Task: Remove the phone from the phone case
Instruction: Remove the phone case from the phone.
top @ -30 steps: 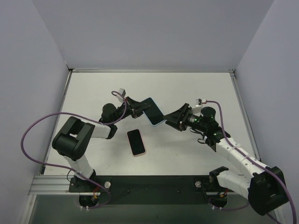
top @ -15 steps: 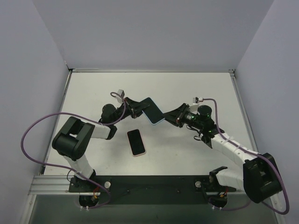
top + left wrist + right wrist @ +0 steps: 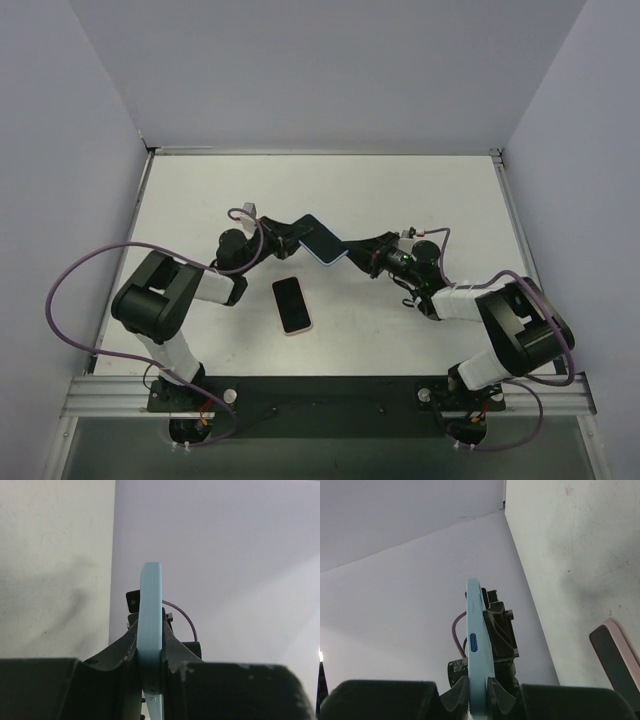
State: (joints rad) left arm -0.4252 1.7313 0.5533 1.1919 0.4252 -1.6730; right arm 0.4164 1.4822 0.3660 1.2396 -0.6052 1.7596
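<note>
Two arms work over a pale table walled on three sides, the left arm rising from the lower left of the overhead view and the right arm from the lower right, each trailing a purple cable. They reach toward each other and meet just above the middle of the frame, where both hold one light blue phone case lifted off the table and tilted. The left gripper has it by the upper-left end, the right gripper by the lower-right end. From above, the case shows a dark face inside a pale rim; whether the phone sits in it cannot be told. Below the case and apart from it, a pink-rimmed handset lies flat on the table, dark face up. In the left wrist view the case stands edge-on up the centre, and the left gripper's fingers are drawn in narrow, pressing its two broad faces. In the right wrist view the case is edge-on again, the right gripper clamped narrowly on its near end, with the pink-rimmed handset at the lower right edge. A small blue side button sits on the case edge.
</note>
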